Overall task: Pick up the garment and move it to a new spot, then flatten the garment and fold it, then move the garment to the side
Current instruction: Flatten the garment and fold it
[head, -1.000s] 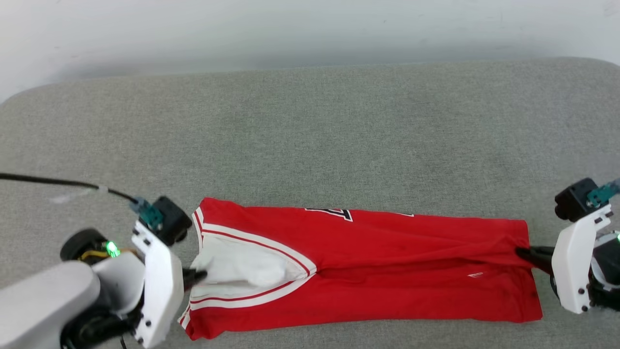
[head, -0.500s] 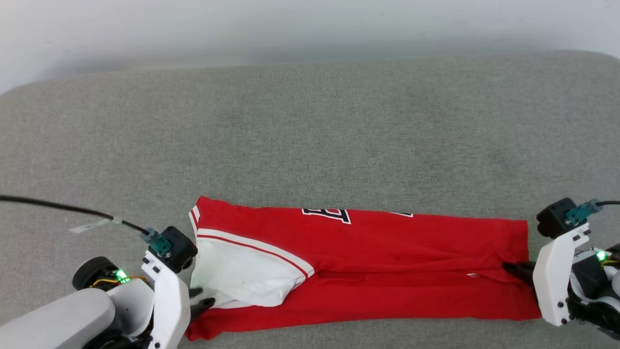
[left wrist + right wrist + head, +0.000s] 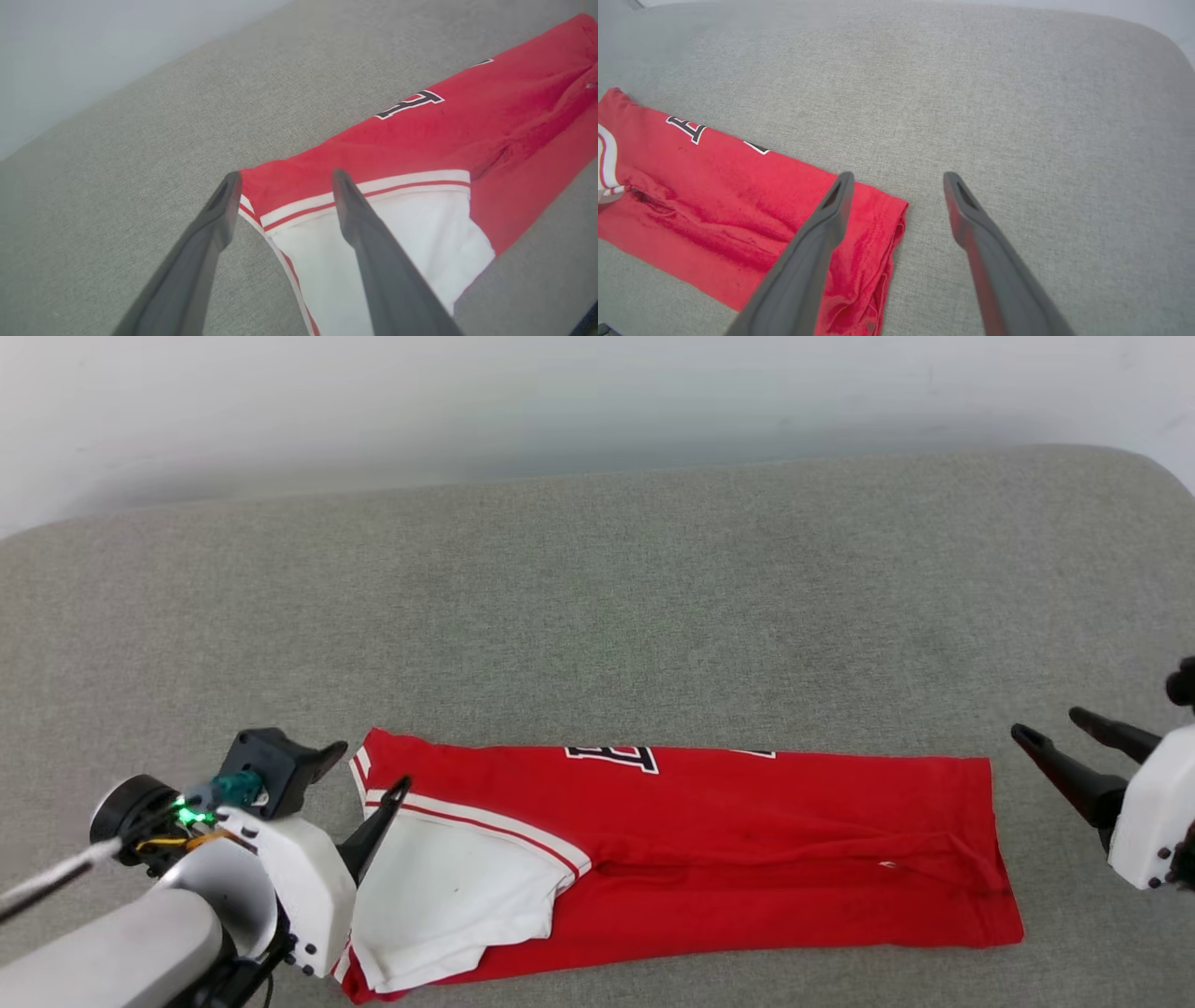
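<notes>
A: Both arms are off the cloth! The left gripper (image 3: 372, 765) stands spread wide at the collar end with nothing in it. The right gripper (image 3: 1047, 723) is just as wide and just as empty, hanging clear beyond the far end.

B: And the red jersey-style garment (image 3: 747, 840) with striped trim lies in one long band across the near part of the grey fabric-covered tabletop (image 3: 597, 616). A black white-edged print (image 3: 611, 758) peeks out along its far edge.

A: To me the lengthwise fold looks done, with an end-to-end fold due next.

B: Agreed, but it needs tidying first. The white sleeve (image 3: 448, 896) lies on top of the band, and a bunched ridge (image 3: 794, 859) runs along the middle toward the hem (image 3: 1004, 859).

A: So the left side should tuck that sleeve inside the band?

B: Yes, and stroke the ridge flat outward. Then pinch every layer at the hem corners, not just the top one. Jersey cloth is slippery, so a shallow grip could peel one layer away.

A: In the left wrist view the fingers (image 3: 219, 210) straddle the collar corner. They don't touch it.

B: Carry the end over low and slow, and set edge on edge.
</notes>
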